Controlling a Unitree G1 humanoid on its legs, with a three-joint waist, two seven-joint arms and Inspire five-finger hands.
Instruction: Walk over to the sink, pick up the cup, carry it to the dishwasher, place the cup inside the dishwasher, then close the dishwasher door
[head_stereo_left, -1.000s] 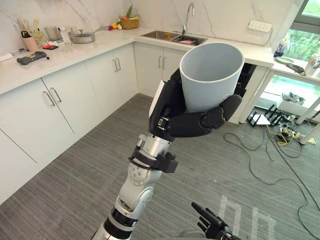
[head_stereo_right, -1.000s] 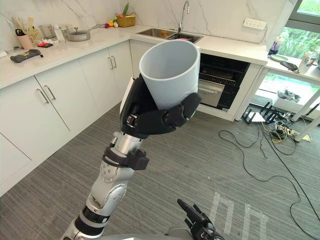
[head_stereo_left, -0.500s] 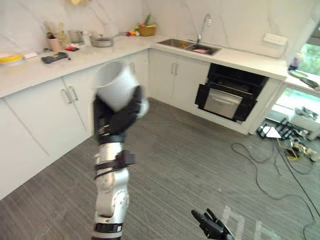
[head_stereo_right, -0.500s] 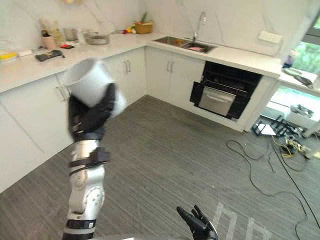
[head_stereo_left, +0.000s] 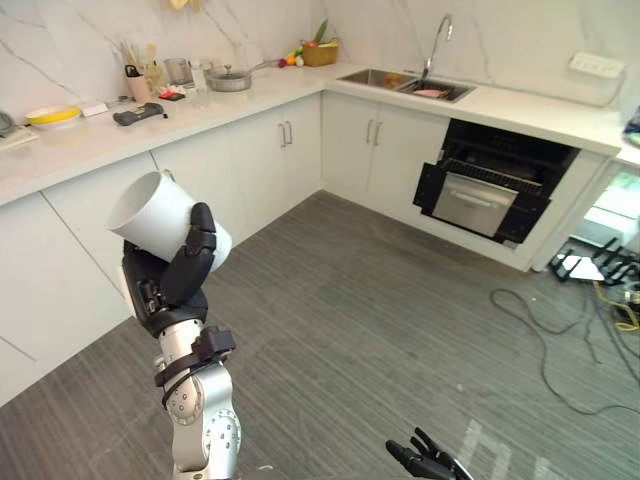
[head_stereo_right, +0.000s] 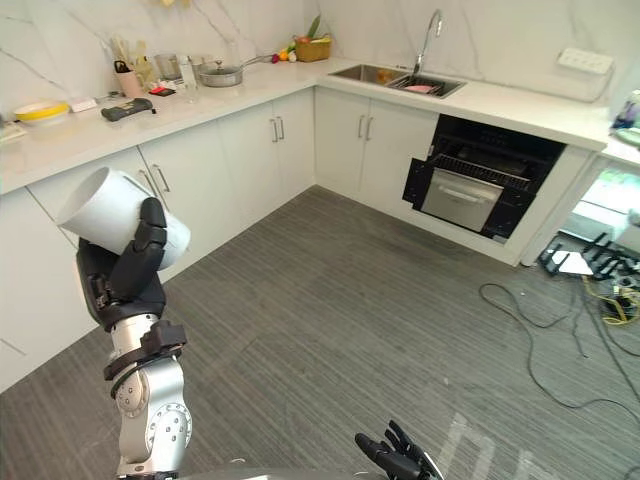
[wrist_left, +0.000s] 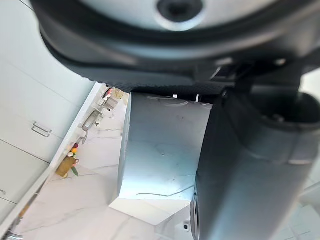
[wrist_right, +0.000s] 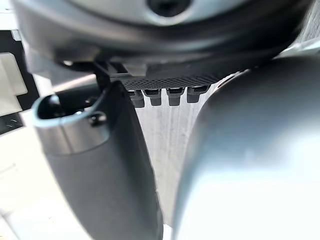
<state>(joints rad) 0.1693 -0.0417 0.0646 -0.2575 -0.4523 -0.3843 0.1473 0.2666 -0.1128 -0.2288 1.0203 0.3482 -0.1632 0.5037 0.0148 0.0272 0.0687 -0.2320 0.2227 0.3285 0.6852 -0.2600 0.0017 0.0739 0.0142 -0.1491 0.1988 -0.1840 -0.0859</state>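
My left hand (head_stereo_left: 168, 285) is shut on a pale grey cup (head_stereo_left: 150, 213), raised at the left and tilted with its mouth toward the left; the cup (wrist_left: 160, 150) also shows past the thumb in the left wrist view. The dishwasher (head_stereo_left: 490, 190) stands open and dark under the counter at the back right, its racks showing. The sink (head_stereo_left: 412, 82) with its tap (head_stereo_left: 436, 35) lies on the counter just left of it. My right hand (head_stereo_left: 425, 462) hangs open at the bottom edge with its fingers spread and nothing in them.
White cabinets (head_stereo_left: 240, 160) run along the left and back under a marble counter (head_stereo_left: 90, 135) with a pan, a yellow bowl and utensils. Cables (head_stereo_left: 560, 330) lie on the grey floor at the right. The floor (head_stereo_left: 370, 300) between me and the dishwasher is open.
The whole view has swung, so the camera moved. My left arm with the cup has come lower and further left, and the cup tilts more to the left.
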